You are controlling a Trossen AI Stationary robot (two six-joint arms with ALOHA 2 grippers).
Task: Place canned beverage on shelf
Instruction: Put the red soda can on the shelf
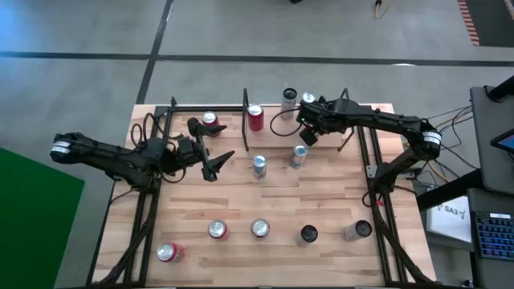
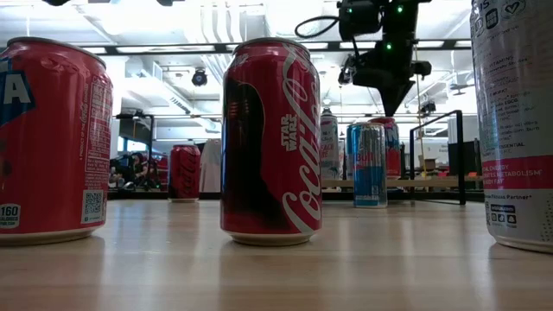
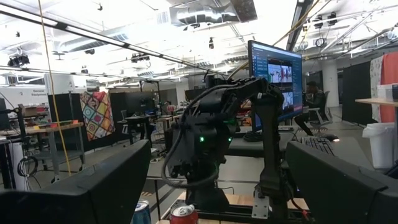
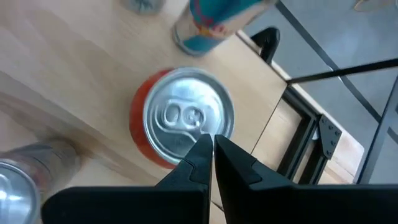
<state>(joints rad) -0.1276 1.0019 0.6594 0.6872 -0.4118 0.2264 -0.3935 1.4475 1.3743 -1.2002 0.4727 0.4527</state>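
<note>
A red can (image 1: 255, 118) with a silver top (image 4: 183, 121) stands upright on its base at the far side of the table, beside a black post of the shelf (image 1: 209, 107). My right gripper (image 1: 307, 135) is shut. It hangs slanting down above and to the right of this can, its tips (image 4: 212, 138) over the can's rim, touching nothing. In the low view it (image 2: 386, 102) hovers above a red can (image 2: 370, 164). My left gripper (image 1: 214, 143) waits open at the table's left, near another red can (image 1: 210, 120), with nothing between its fingers (image 3: 217, 146).
One silver can stands at the far edge and two blue-silver cans (image 1: 259, 166) at mid-table. Several cans line the near edge (image 1: 259, 229) and loom large in the low view (image 2: 272, 142). Black frame rails (image 4: 298, 124) edge the table.
</note>
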